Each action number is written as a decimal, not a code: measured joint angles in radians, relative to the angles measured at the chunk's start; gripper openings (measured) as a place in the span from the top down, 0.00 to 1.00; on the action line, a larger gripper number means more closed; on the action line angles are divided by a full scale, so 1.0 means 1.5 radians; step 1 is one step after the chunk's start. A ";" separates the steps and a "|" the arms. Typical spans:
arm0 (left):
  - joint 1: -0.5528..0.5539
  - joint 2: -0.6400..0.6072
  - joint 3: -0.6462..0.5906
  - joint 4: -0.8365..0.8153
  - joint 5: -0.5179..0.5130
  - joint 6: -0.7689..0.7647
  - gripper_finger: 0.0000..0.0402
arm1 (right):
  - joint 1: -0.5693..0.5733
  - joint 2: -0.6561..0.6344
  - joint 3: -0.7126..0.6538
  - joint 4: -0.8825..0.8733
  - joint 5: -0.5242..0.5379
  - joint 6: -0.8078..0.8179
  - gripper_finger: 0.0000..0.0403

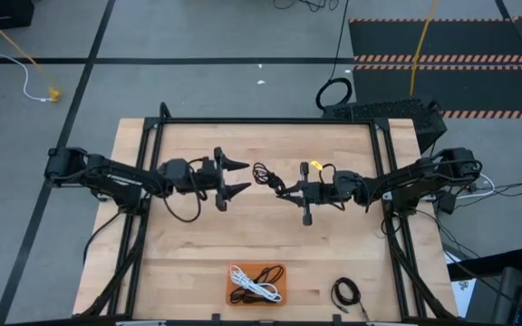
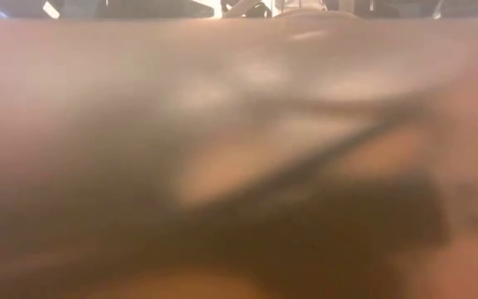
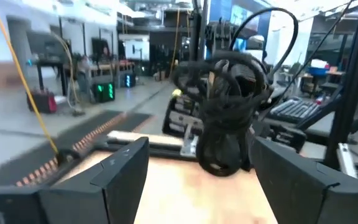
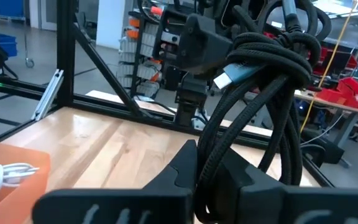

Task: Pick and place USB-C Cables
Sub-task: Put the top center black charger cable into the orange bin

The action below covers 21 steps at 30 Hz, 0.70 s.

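A black USB-C cable bundle (image 1: 270, 177) hangs in mid-air over the middle of the table, held by my right gripper (image 1: 295, 191), which is shut on it. In the right wrist view the braided bundle (image 4: 263, 81) shows a silver plug (image 4: 234, 73). My left gripper (image 1: 234, 178) stands open just left of the bundle, its fingers level and pointing at it (image 3: 229, 106). An orange tray (image 1: 234, 294) at the near edge holds a white cable (image 1: 250, 284) and black cable (image 1: 268, 272). Another small black coil (image 1: 345, 292) lies on the table right of the tray. My right gripper pinches the black bundle between its two fingers at several strands of its lower part (image 4: 224, 163). The fingers (image 4: 166, 177) come level from the table's right. The bundle is lifted clear of the table, and its loops (image 3: 219, 155) hang loose toward my left gripper.
Black frame rails (image 1: 270, 120) run along the table's far and side edges. A much larger black cable ring (image 1: 333, 93) and a black crate (image 1: 388, 113) sit beyond the far right corner. Bare wood (image 1: 188, 254) lies between the arms and the tray. The low view is blocked by a blur.
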State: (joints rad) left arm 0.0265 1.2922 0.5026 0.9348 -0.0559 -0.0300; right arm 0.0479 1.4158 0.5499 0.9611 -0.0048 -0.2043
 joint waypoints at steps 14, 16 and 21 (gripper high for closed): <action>0.000 0.035 0.033 -0.004 -0.004 0.140 0.32 | 0.000 0.000 0.000 0.004 -0.005 0.219 0.97; 0.000 0.035 0.033 -0.002 -0.004 0.141 0.32 | 0.000 0.000 0.000 0.002 -0.024 0.238 0.97; 0.000 0.035 0.033 -0.002 -0.004 0.144 0.32 | 0.004 0.000 0.000 0.005 -0.035 0.274 0.97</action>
State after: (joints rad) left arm 0.0265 1.3445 0.5522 0.9319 -0.0617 0.1856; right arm 0.0536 1.4158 0.5499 0.9680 -0.0570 0.2070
